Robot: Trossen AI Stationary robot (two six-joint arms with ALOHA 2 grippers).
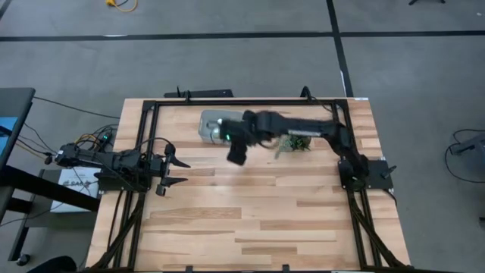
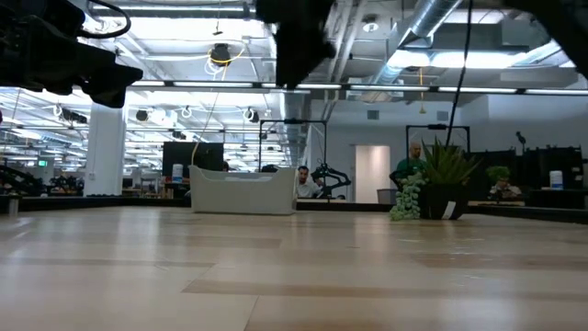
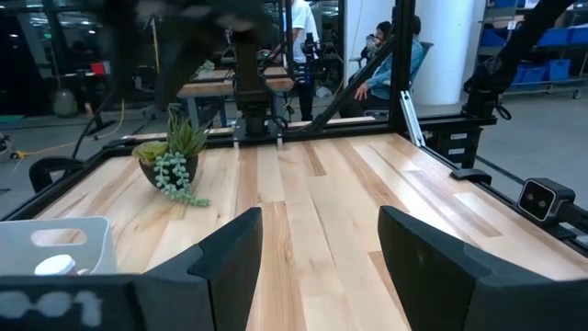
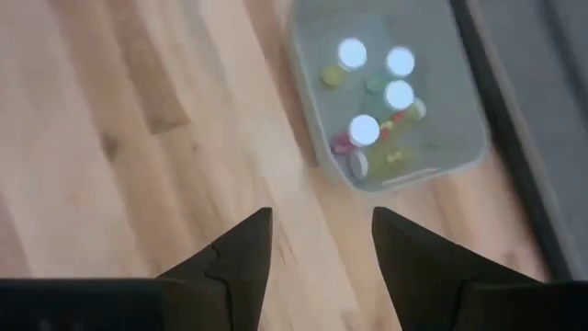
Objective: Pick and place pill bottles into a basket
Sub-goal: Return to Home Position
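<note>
The pale translucent basket [image 1: 214, 126] stands on the table near its far edge; it also shows in the low view [image 2: 243, 191]. Several pill bottles with white caps [image 4: 365, 130] sit inside the basket [image 4: 386, 101]. My right gripper [image 4: 322, 225] is open and empty, raised above the table just near of the basket; it also shows in the high view [image 1: 236, 157]. My left gripper [image 1: 176, 171] is open and empty at the table's left side, its fingers pointing right; it also shows in the left wrist view [image 3: 320, 221]. That view shows one white cap [image 3: 55, 265] in the basket.
A small potted green plant [image 1: 299, 142] stands to the right of the basket, under my right arm; it also shows in the low view [image 2: 436, 184]. A black frame [image 1: 250, 100] runs round the table's edges. Bare wood [image 1: 258, 212] fills the table's near half.
</note>
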